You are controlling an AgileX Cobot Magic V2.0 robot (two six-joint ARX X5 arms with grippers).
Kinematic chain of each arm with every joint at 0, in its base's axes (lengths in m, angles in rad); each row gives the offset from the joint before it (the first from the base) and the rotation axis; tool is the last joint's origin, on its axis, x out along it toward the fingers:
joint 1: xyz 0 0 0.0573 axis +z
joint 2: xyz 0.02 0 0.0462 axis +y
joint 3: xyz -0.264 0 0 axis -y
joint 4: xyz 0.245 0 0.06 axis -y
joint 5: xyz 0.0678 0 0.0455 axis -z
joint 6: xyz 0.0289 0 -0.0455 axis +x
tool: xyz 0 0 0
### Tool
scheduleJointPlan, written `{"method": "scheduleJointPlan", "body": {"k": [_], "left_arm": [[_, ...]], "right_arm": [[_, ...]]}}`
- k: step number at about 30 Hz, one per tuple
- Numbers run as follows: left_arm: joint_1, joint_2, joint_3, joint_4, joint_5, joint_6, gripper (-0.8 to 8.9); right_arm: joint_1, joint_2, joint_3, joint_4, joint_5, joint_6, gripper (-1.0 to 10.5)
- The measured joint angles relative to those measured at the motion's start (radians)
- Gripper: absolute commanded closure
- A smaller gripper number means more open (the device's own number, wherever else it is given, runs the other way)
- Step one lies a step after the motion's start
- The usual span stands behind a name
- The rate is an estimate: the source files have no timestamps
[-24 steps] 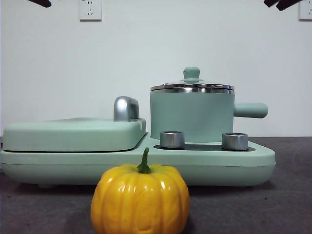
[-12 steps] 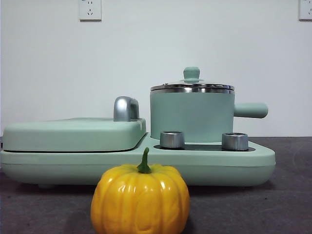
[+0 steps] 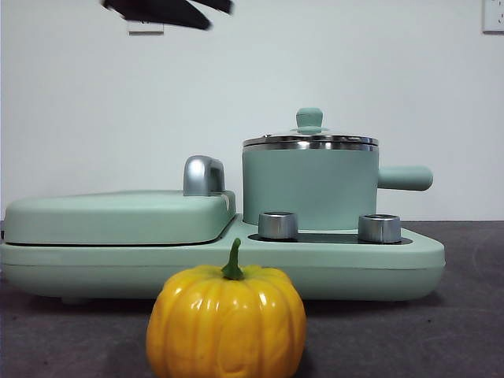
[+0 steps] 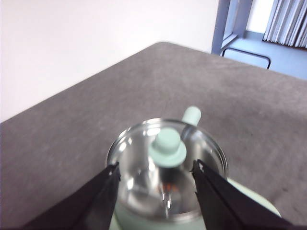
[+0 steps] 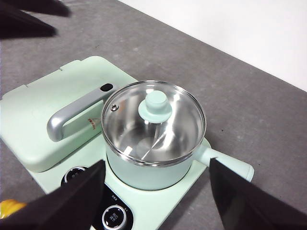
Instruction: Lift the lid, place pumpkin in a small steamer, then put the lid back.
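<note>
Knob (image 4: 167, 145) of lid (image 4: 144, 177) below and to the right of spread left end effector (image 4: 154, 178), which hangs nearer than spread right end effector (image 5: 156, 184), steamer (image 3: 309, 187) closed.

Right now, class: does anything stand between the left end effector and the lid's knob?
Nothing visible does. The left end effector hangs open above and to the left of the lid, its knob in plain sight between the jaws.

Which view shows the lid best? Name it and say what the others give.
The right wrist view: the lid shows whole from above, seated on the small steamer, glass, rim and knob sharp. The left wrist view has it close but blurred, partly cut by the jaws. The front view gives only its edge and knob side-on.
</note>
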Motion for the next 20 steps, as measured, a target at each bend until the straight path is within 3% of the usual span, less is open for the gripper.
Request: {"method": "scheduleJointPlan", "body": {"k": [10,20], "left_arm": [[-0.091,0.201,0.000,0.313,-0.018,-0.004,5.63],[-0.133,0.325,0.081,0.340,-0.073,-0.014,5.63]], "right_arm": [[0.000,0.000,0.000,0.000,0.000,0.005,6.1],[0.000,0.000,0.000,0.000,0.000,0.005,6.1]]}}
